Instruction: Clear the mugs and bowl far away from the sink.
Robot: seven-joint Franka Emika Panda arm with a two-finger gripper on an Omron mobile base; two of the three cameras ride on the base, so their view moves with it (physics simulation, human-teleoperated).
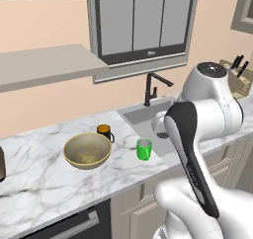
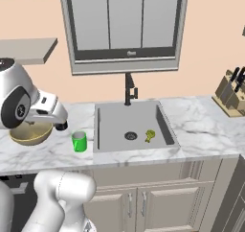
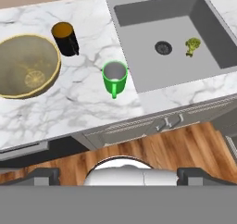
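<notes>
Your claw (image 3: 118,172) spread wide, holding nothing, poised high above desk (image 3: 88,102) front edge. Green mug (image 3: 114,76) on desk ahead of claw, just beside sink (image 3: 139,38). Black mug (image 3: 65,38) farther ahead, near bowl (image 3: 25,65). Small green item (image 3: 192,45) in sink basin.

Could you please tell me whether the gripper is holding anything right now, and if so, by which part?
Nothing is held. The gripper is open and hangs above the counter; the green mug, black mug and bowl all stand free on it.
</notes>
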